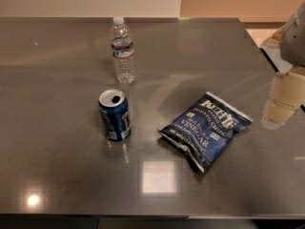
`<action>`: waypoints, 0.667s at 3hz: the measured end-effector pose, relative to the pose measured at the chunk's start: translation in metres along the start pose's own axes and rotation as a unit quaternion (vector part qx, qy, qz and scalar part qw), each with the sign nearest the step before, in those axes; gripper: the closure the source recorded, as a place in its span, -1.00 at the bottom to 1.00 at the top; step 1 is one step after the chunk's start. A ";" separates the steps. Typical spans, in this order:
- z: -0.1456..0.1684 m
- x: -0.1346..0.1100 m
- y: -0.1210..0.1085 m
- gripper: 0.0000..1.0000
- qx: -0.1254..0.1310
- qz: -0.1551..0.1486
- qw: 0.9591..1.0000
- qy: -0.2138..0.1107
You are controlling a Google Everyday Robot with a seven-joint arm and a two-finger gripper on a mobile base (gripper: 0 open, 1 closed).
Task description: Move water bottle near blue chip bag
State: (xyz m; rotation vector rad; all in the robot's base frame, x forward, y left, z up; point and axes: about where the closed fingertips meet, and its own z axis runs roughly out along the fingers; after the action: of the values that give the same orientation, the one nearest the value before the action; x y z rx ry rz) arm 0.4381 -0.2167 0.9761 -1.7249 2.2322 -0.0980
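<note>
The water bottle (pixel 122 50) stands upright at the back of the grey table (pixel 57 166), clear and ribbed with a white cap and a dark label band. The blue chip bag (pixel 206 129) lies flat to the right of centre, white lettering up. My gripper (pixel 281 104) hangs at the right edge of the view, above the table's right side, to the right of the bag and far from the bottle. It holds nothing that I can see.
A blue soda can (pixel 115 115) with an opened top stands upright in front of the bottle, left of the bag. The table's right edge (pixel 267 56) runs diagonally behind the gripper. A pale wall lies beyond the far edge.
</note>
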 end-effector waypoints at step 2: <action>0.005 -0.011 -0.014 -1.00 0.001 0.002 1.000 -0.019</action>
State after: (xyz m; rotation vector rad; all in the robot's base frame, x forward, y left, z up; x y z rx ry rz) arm 0.4549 -0.2091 0.9771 -1.7066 2.2085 -0.0660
